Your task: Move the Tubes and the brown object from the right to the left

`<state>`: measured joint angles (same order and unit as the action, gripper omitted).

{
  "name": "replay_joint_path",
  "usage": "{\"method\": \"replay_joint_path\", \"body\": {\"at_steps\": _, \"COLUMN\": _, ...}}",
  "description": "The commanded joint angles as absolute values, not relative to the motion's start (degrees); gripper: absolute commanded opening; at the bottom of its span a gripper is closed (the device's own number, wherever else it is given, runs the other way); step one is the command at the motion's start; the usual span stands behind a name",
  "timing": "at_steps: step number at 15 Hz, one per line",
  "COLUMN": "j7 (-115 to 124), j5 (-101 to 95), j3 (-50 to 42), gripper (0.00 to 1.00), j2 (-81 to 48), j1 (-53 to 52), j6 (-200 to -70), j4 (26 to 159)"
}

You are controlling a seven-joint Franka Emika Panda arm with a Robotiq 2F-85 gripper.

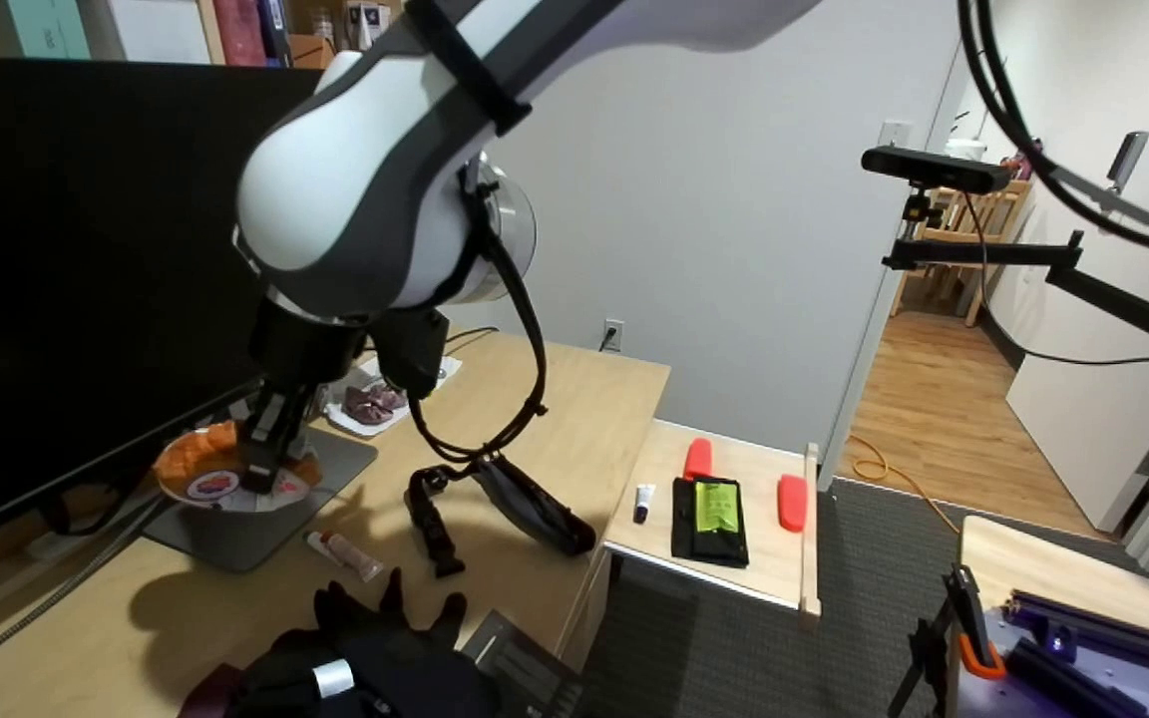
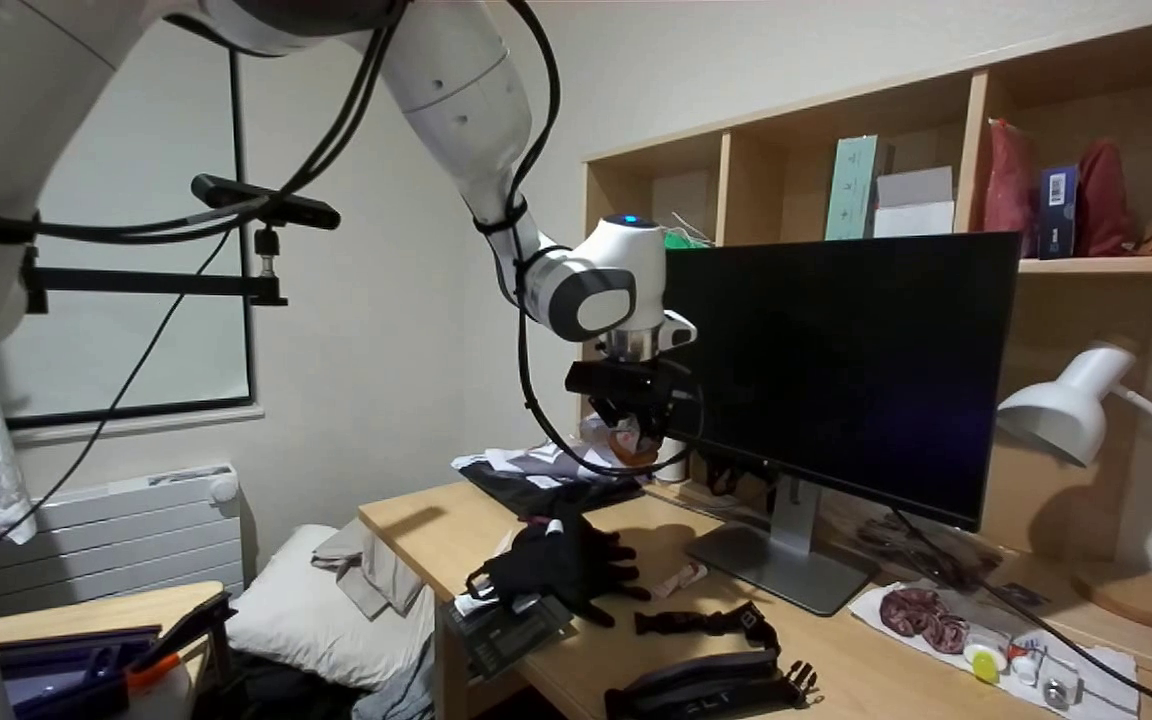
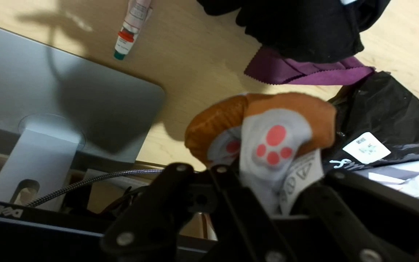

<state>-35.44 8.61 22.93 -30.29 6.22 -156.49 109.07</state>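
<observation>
Wrist view: 1 brown object (image 3: 264, 125), pinched between the jaws, up off the bench (image 3: 202, 47); 2 pink paw prints on it, 1 partly hidden. Tubes (image 3: 133, 27) lie on the bench just beside the monitor stand (image 3: 64, 87), not touching; they overlap, can't tell how many. 1 purple cloth (image 3: 304, 71). Readable: "DELL" on the monitor (image 3: 60, 223), warning triangle on the brown object's white tag (image 3: 301, 178). 1 white sticker (image 3: 366, 148) on the black bag (image 3: 387, 109), print too small; the bag's white script is unclear.

In an exterior view: jaws angled down, clamped on the brown object near the monitor stand. Railed wooden ledge (image 1: 772, 573) carries 2 red pieces (image 1: 698, 459), 1 small white item (image 1: 643, 499) with a dark end, and 1 black pouch (image 1: 719, 551) with 1 yellow-green pack (image 1: 717, 507) on top.

In an exterior view: 1 white lamp (image 2: 1056, 415), 1 monitor. Shelf (image 2: 974, 145): 1 mint box (image 2: 849, 190) next to white boxes (image 2: 914, 222) in one bay; 2 dark red bundles (image 2: 1104, 200) plus 1 blue box (image 2: 1058, 215) in the bay to its right. Blue box has a barcode label, print too small. White sheet (image 2: 1106, 692) on the bench carries maroon cloth (image 2: 921, 618) and small items, 1 of them yellow (image 2: 984, 666).
</observation>
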Motion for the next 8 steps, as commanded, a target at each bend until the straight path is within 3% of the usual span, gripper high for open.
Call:
{"method": "replay_joint_path", "body": {"at_steps": 1, "j7": -32.78, "j5": 7.91, "j3": 20.55, "gripper": 0.08, "j2": -29.12, "j1": 3.76, "j6": -160.44, "j4": 113.94}}
{"method": "replay_joint_path", "body": {"at_steps": 8, "j7": -17.42, "j5": -1.12, "j3": 10.64, "gripper": 0.08, "j2": -31.23, "j1": -8.21, "j6": -178.08, "j4": 122.44}}
